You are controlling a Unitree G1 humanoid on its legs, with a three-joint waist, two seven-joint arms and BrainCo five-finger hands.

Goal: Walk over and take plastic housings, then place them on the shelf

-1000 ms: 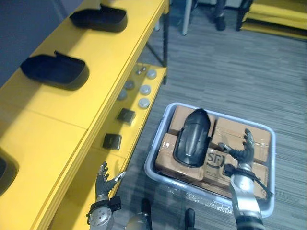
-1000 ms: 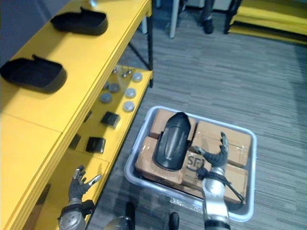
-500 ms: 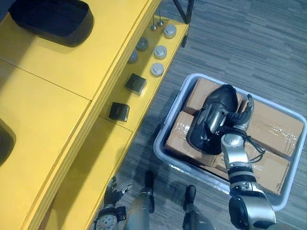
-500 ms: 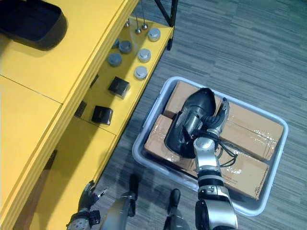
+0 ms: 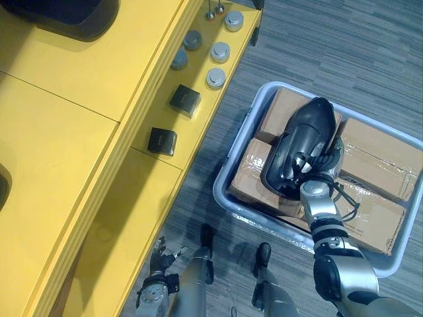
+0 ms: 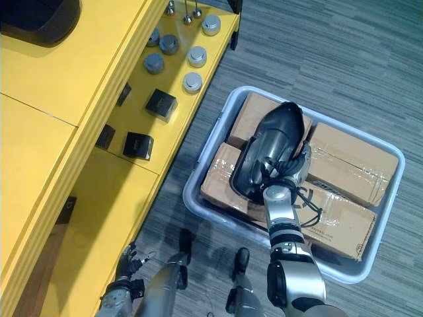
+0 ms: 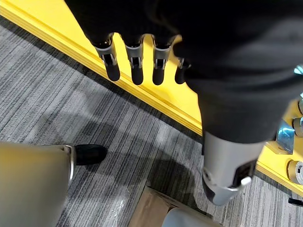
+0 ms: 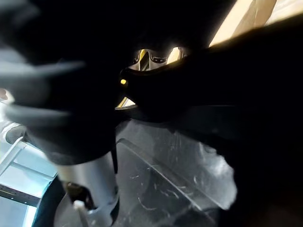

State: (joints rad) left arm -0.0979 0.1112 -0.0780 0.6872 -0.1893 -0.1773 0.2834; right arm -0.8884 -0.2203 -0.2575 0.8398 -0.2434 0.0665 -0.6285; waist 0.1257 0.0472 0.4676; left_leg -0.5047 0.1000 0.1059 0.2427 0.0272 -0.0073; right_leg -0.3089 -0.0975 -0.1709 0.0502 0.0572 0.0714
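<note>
Right hand (image 5: 314, 173) on black housing (image 5: 310, 125) in grey bin (image 5: 242, 131), closure cannot tell. Pick step; next needs firm grip, adjusting housing in bin.

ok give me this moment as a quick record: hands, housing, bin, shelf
right hand: on the black housing in the grey bin, grip not visible
left hand: open, low beside the yellow shelf, holding nothing
housing: lying on cardboard boxes
shelf top: second housing
lower level: round metal parts, black blocks
</note>
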